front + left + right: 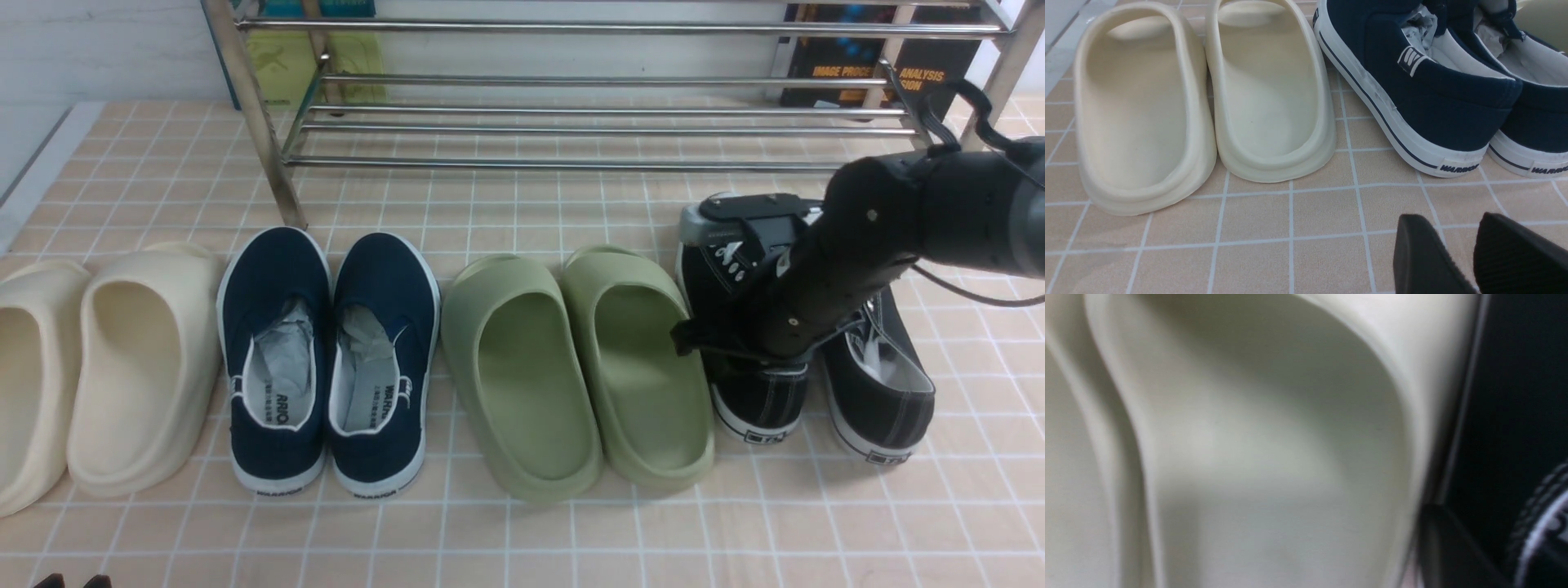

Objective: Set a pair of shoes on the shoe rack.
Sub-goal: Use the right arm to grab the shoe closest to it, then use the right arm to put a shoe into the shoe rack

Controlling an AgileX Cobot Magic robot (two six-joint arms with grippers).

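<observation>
Right tool [692, 341] sat low over the pair of black sneakers [878, 392], at the edge of the one nearest the green slides [645, 367], which lay just beside it. The wrist view was blurred: a green slide filled most of it, with dark canvas only at the right edge, and I could not tell whether the fingers had clamped. The sneakers stood on the tabletop [571, 531]. The shoe rack [604, 131] stood beyond the tool, past the sneakers' toes. Left tool [1453, 232] hung slightly parted, gripping nothing, with cream slides [1269, 102] ahead of it.
</observation>
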